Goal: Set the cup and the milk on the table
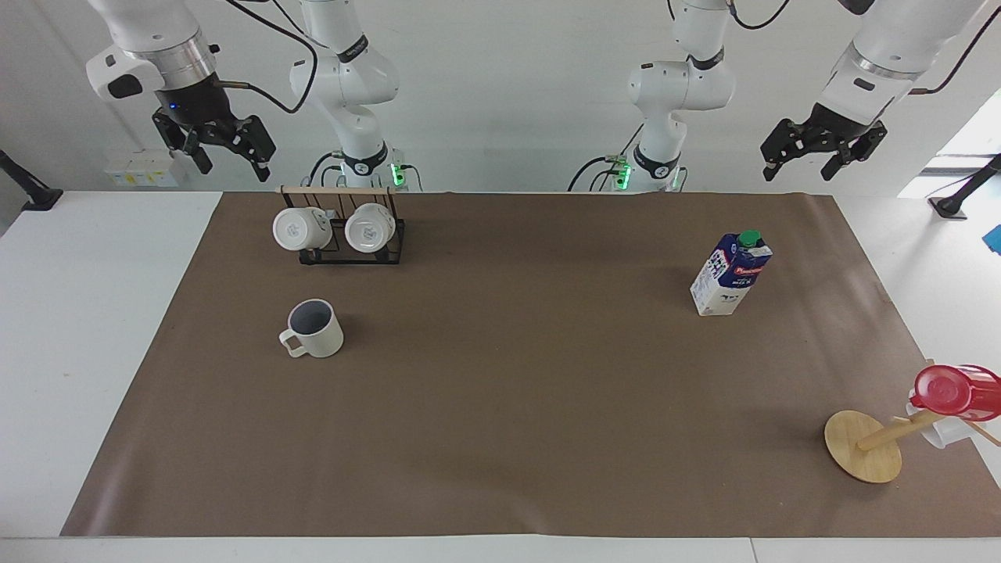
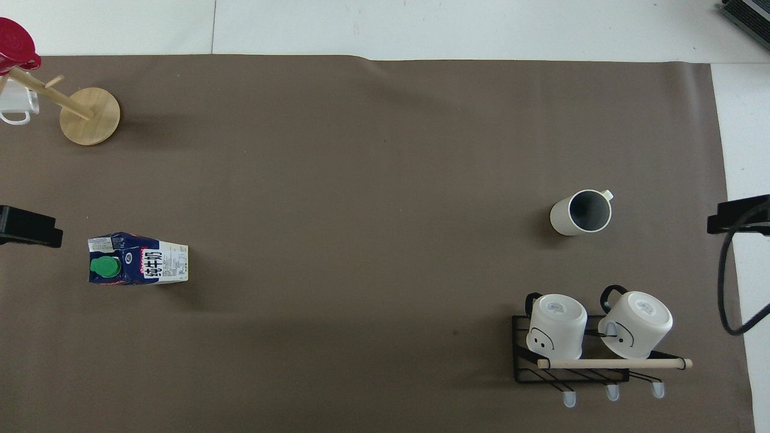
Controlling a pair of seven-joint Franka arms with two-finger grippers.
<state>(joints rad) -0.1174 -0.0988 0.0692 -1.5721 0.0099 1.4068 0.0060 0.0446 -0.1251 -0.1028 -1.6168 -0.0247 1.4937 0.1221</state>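
Observation:
The cream cup (image 1: 315,328) (image 2: 581,212) stands upright on the brown mat (image 1: 516,407) of the white table (image 1: 86,328), toward the right arm's end, its handle pointing away from the robots. The blue-and-white milk (image 1: 730,274) (image 2: 138,267) with its green cap stands upright on the mat toward the left arm's end. My right gripper (image 1: 232,166) hangs open and empty, high over the table's edge beside the mug rack. High over the mat's corner by the milk, my left gripper (image 1: 799,170) is also open and holds nothing.
A black wire rack (image 1: 344,249) with a wooden bar holds two glossy white mugs (image 1: 301,228), nearer to the robots than the cup. A wooden mug tree (image 1: 864,447) carries a red cup (image 1: 950,389) at the mat's corner, toward the left arm's end.

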